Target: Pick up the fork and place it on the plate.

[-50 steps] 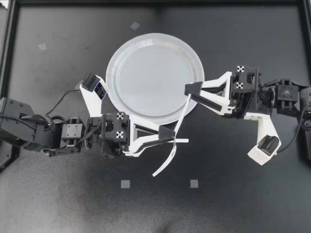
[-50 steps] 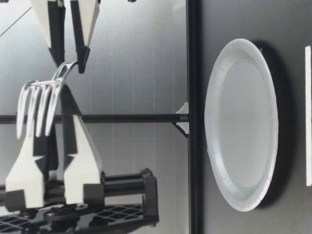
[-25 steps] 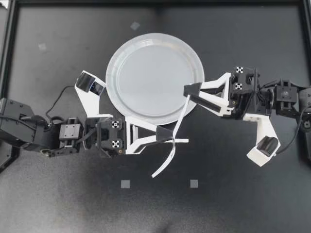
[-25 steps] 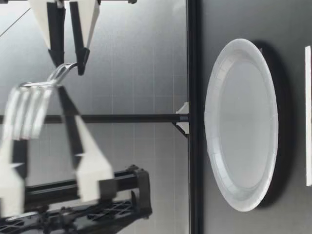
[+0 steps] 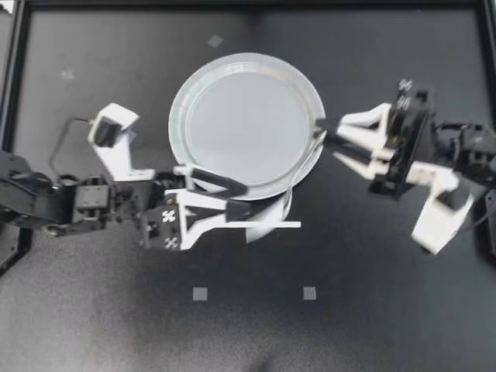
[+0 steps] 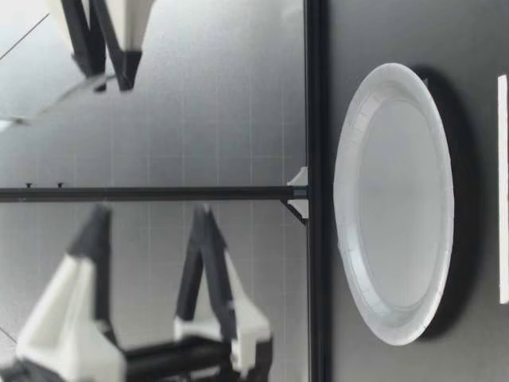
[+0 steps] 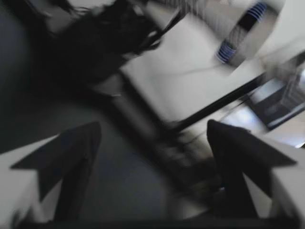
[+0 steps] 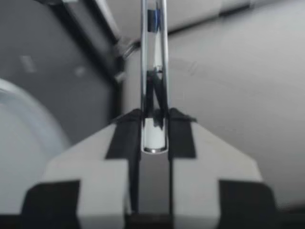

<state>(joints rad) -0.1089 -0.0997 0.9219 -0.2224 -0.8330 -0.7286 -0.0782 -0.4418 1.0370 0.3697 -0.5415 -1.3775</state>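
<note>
The white plate (image 5: 246, 70) lies on the black table. My right gripper (image 5: 319, 139) hovers at the plate's right rim, shut on the handle of the silver fork (image 5: 289, 198), which hangs blurred past the plate's near edge. In the right wrist view the fork (image 8: 153, 71) stands clamped between the fingers of the right gripper (image 8: 153, 138). My left gripper (image 5: 246, 198) is open at the plate's near edge, holding nothing. Its fingers spread wide in the left wrist view (image 7: 152, 129) and the low view (image 6: 151, 215). In the low view the right gripper (image 6: 110, 76) holds the fork (image 6: 56, 95) high above the table.
A thin white strip (image 5: 279, 225) lies on the table just nearer than the plate. Small grey squares (image 5: 200, 294) mark the near part of the table. A black frame rail (image 5: 15, 116) borders the left side.
My left gripper has opened, let go of the fork and drawn back to the left. The right gripper keeps the fork and has shifted a little to the right, turning.
</note>
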